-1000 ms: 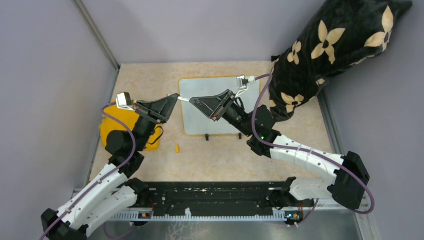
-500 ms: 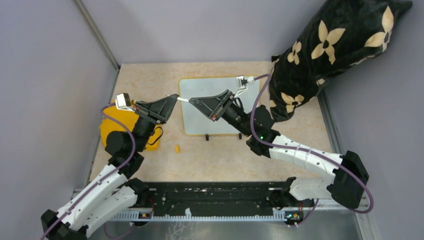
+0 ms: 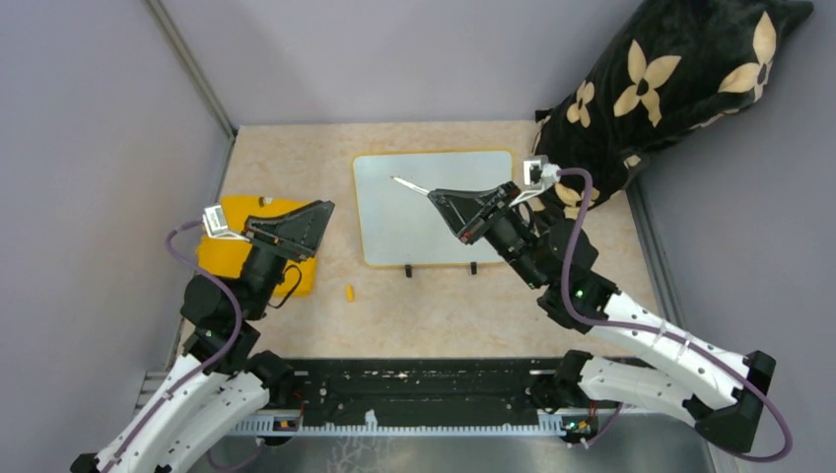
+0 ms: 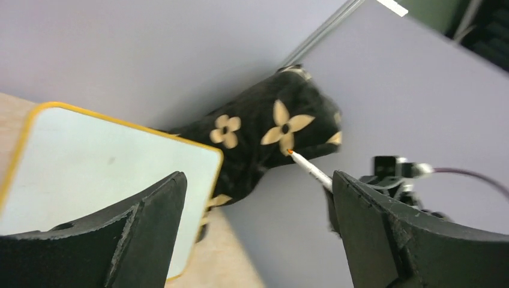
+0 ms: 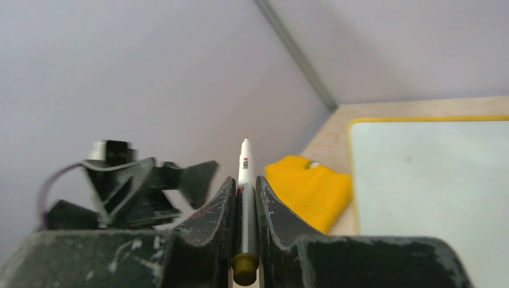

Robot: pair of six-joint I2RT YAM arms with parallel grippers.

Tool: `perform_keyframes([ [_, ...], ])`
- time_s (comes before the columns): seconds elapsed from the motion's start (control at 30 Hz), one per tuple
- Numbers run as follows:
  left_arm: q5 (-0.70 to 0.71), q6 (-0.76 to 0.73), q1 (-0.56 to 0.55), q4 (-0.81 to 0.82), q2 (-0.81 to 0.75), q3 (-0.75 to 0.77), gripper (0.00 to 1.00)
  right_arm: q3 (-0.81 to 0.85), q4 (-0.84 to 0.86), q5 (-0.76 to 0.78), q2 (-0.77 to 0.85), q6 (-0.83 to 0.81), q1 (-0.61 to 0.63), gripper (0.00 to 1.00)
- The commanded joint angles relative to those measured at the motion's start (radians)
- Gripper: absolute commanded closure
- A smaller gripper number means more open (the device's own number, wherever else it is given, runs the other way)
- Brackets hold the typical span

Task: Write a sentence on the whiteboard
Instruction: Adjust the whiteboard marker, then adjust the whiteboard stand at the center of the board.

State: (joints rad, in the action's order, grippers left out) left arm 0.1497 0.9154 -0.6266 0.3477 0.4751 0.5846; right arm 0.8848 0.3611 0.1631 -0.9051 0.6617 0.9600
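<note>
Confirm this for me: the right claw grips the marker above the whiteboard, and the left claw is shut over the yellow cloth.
Not quite. The left claw is open, not shut: the left wrist view shows its jaws wide apart with nothing between them. The rest holds: the right claw grips the marker above the whiteboard, and the left claw is over the yellow cloth.
</note>
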Motion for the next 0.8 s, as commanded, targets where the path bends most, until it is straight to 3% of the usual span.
perform_keyframes([
  [0.0, 0.039, -0.382, -0.003, -0.308, 0.009, 0.090, 0.05, 0.010, -0.268, 0.203, 0.073, -0.254, 0.010, 1.00],
  [0.17, 0.052, -0.638, -0.002, -0.469, 0.079, 0.130, 0.05, -0.049, -0.382, 0.323, 0.135, -0.365, 0.009, 1.00],
  [0.37, 0.044, -0.842, -0.003, -0.442, 0.165, 0.138, 0.06, -0.155, -0.369, 0.309, 0.180, -0.402, 0.010, 1.00],
  [0.77, -0.145, -0.780, -0.003, -0.265, 0.131, -0.018, 0.07, -0.135, -0.419, 0.310, 0.132, -0.295, 0.010, 1.00],
])
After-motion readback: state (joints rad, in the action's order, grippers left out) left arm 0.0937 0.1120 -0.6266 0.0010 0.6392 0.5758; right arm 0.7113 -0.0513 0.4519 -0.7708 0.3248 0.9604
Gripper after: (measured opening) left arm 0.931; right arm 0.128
